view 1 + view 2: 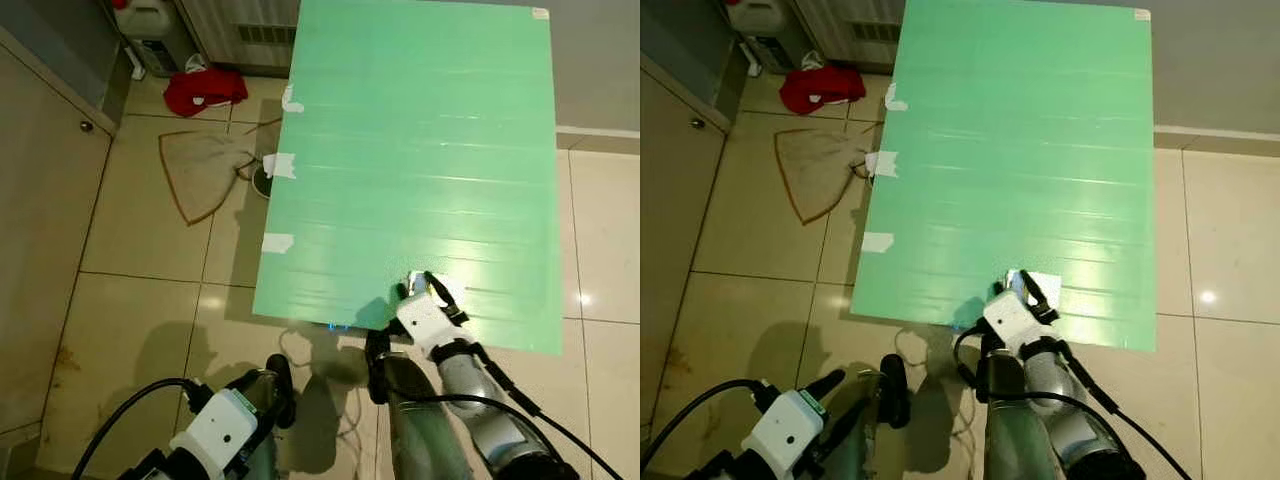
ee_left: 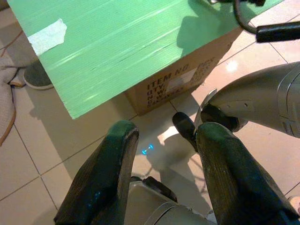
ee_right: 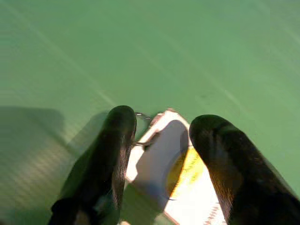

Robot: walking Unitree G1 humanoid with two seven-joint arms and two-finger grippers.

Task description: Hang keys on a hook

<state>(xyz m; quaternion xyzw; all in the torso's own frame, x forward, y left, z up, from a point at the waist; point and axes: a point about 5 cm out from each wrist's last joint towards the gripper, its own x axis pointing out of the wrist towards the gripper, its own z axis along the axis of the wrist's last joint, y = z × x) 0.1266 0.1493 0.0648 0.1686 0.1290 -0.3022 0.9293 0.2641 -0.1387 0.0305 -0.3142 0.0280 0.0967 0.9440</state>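
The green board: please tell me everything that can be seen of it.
The green board is a large flat rectangular sheet, corrugated-plastic in look, with faint parallel ribs and a light sheen. It lies level on top of a brown cardboard box, above the tiled floor. Strips of pale tape stick along its left edge. A small white card lies near its front edge, where the right gripper reaches, fingers open.

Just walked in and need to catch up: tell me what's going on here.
The robot stands over a green board laid on a cardboard box on the tiled floor. Its right gripper is down at the board's near edge, fingers open over a white card with a yellow mark and a small metal ring beside it. Nothing is gripped. The left gripper hangs open above the floor beside the box. I can't make out a hook.
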